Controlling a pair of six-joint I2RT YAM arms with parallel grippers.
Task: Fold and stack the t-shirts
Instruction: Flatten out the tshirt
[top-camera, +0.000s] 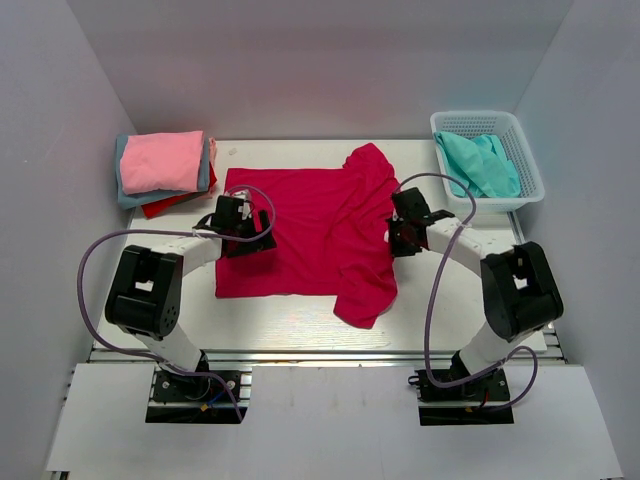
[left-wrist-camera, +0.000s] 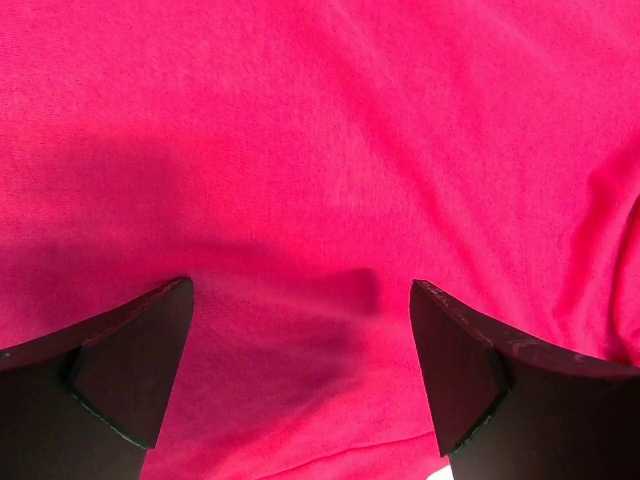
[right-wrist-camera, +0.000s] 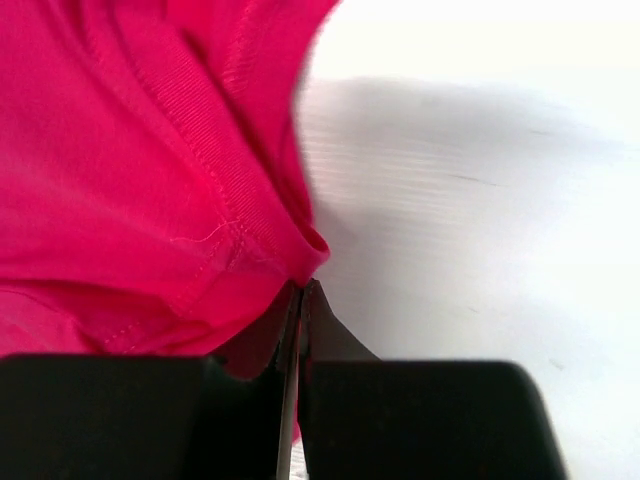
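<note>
Crimson-magenta t-shirt (top-camera: 310, 230), plain, with stitching in the same colour; light pink t-shirt (top-camera: 162, 160), plain, over a grey-blue t-shirt (top-camera: 123, 175) and a red t-shirt (top-camera: 172, 207); teal t-shirt (top-camera: 480, 165), plain, in a white basket (top-camera: 480, 117) of open mesh pattern; white desk (top-camera: 300, 310); black fingers (left-wrist-camera: 120, 370).

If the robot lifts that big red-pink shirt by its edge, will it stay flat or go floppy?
Probably floppy: the crimson t-shirt lies rumpled and folded over at one side, so it would likely droop from where the right gripper pinches its hem. It looks thin, so probably light too.
</note>
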